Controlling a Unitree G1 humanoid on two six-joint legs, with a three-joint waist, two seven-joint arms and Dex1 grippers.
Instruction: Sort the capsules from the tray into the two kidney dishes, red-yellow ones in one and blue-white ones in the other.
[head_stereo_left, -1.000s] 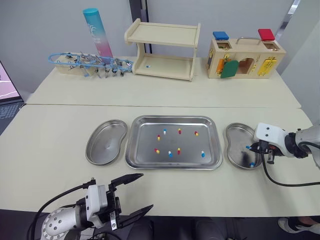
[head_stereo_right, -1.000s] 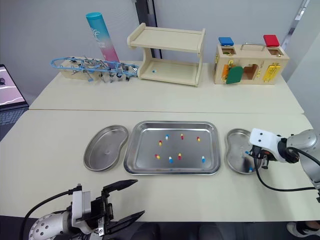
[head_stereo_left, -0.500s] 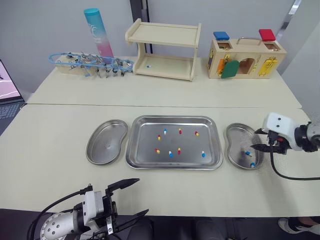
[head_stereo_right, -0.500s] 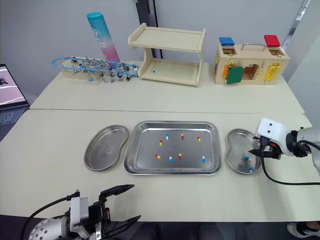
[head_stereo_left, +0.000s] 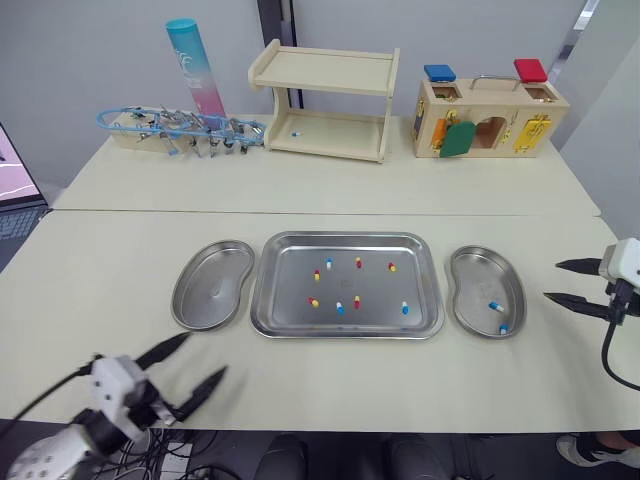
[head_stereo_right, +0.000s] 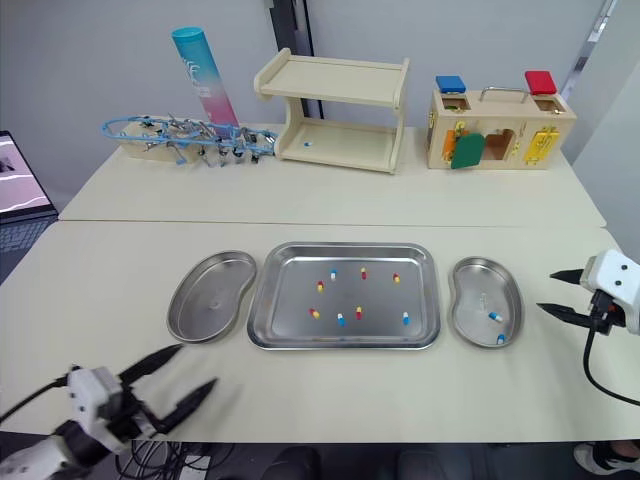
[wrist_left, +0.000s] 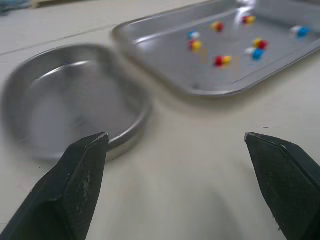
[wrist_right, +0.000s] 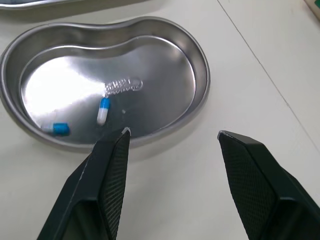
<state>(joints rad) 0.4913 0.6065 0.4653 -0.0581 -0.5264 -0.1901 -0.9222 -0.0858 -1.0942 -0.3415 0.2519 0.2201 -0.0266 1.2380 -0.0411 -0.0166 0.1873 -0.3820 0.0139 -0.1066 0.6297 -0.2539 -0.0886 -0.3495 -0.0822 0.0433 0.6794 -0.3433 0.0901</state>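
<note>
**Head views.** The flat rectangular steel tray (head_stereo_left: 345, 238) sits mid-table between two steel kidney dishes. Eight loose capsules (head_stereo_left: 357, 301) lie in it, red-yellow and blue-white mixed. The left kidney dish (head_stereo_left: 210, 295) is bare. The right kidney dish (head_stereo_left: 480, 272) holds two blue-white capsules (head_stereo_left: 494, 306), the same two as half a second ago.

The right gripper (head_stereo_left: 552, 281) hung over that dish a second ago and was at its outer rim half a second ago. It now stands off to the right of the dish, clear of it, with its fingers apart and nothing between them. The left gripper (head_stereo_left: 205, 354) has swung leftward from below the tray's left corner to just in front of the left kidney dish. It too is spread wide and holds nothing.

**Left wrist view.** The two black fingers (wrist_left: 75, 190) stand far apart over bare tabletop. The left kidney dish lies just beyond one of them, and the tray with its capsules lies further off beside it.

**Right wrist view.** The fingers (wrist_right: 107, 185) are parted over the table, just outside the rim of the right kidney dish. The two blue-white capsules rest on the dish floor, near each other but not touching, and one lies close to the wall.
</note>
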